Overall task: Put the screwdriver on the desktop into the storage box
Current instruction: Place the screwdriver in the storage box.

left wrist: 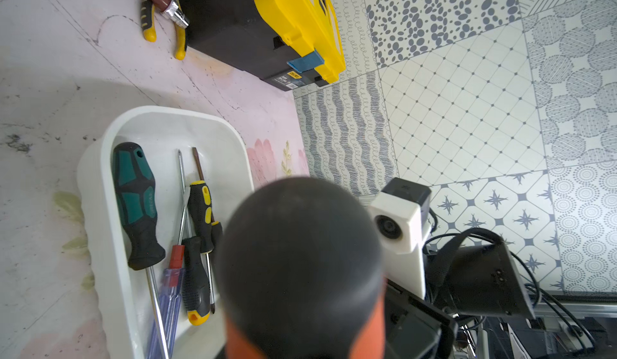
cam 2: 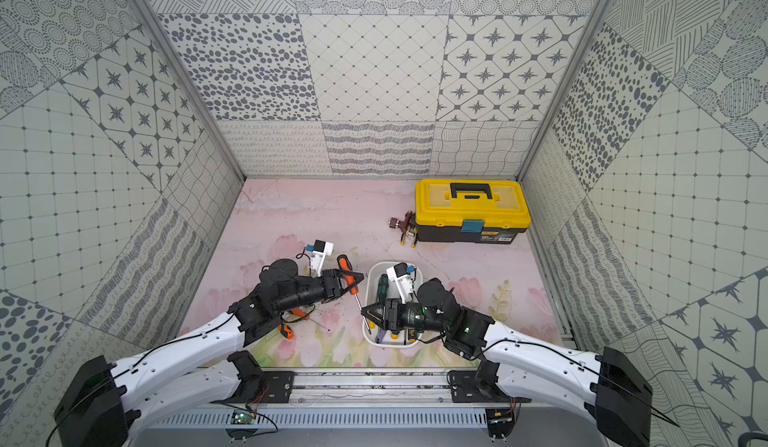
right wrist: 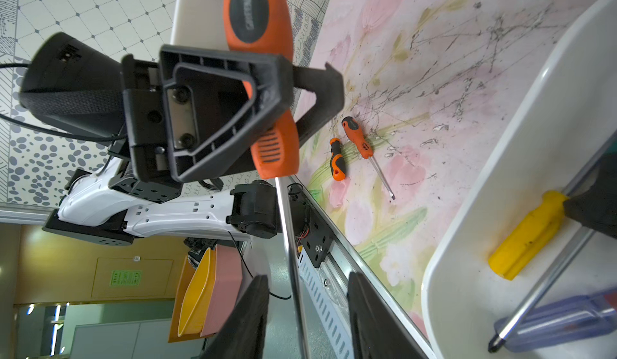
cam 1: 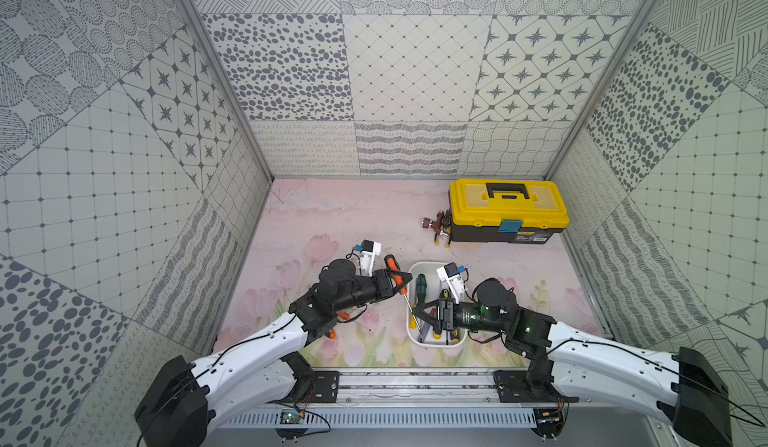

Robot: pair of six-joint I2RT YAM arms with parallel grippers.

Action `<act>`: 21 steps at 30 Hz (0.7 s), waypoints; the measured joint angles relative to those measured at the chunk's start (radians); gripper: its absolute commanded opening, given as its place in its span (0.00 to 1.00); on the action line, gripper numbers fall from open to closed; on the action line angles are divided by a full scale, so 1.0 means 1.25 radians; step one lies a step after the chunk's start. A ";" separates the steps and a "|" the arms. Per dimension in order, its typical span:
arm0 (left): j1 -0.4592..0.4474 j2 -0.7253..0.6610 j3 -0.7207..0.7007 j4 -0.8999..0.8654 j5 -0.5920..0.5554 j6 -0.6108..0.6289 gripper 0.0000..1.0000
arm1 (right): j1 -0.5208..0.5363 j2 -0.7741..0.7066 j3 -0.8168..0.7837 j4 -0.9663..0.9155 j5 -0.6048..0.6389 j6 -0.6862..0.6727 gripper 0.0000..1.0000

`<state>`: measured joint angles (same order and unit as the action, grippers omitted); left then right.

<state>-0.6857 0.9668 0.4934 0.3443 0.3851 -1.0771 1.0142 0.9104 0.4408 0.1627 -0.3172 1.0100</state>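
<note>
An orange-and-black screwdriver (cam 1: 392, 263) (cam 2: 344, 262) hangs tilted above the desktop (cam 1: 332, 224), beside the white storage box (cam 1: 432, 265) (left wrist: 100, 214). My left gripper (cam 1: 401, 281) (right wrist: 267, 107) is shut on its handle (right wrist: 257, 13). The handle's dark butt (left wrist: 300, 257) hides that gripper in the left wrist view. Its steel shaft (right wrist: 290, 257) runs down between my right gripper's fingers (right wrist: 247, 317), with a gap on each side. The right gripper (cam 1: 419, 314) (right wrist: 307, 317) is open over the box's left rim. Two smaller orange screwdrivers (right wrist: 357, 137) (right wrist: 337, 160) lie on the desktop under the left arm.
Several screwdrivers lie in the box, among them a green-handled one (left wrist: 137, 204) and a yellow-handled one (right wrist: 524, 237). A yellow-lidded black toolbox (cam 1: 507, 208) stands at the back right, with pliers and a brown tool (cam 1: 440, 227) beside it. Patterned walls enclose three sides.
</note>
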 measured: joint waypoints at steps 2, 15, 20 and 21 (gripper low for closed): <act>0.001 -0.001 -0.004 0.018 0.005 -0.009 0.00 | 0.000 0.006 0.000 0.007 -0.005 0.001 0.39; 0.005 -0.004 -0.027 0.078 0.018 -0.039 0.00 | 0.000 0.022 0.002 0.054 -0.038 0.008 0.20; 0.005 -0.007 -0.036 0.080 0.019 -0.050 0.00 | 0.002 0.034 0.002 0.078 -0.055 0.002 0.00; 0.005 -0.007 -0.036 0.080 0.019 -0.052 0.00 | 0.002 0.034 0.002 0.079 -0.057 0.000 0.00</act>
<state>-0.6800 0.9577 0.4484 0.4446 0.4091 -1.1427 1.0164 0.9535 0.4438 0.2619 -0.3889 1.0096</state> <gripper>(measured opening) 0.313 0.100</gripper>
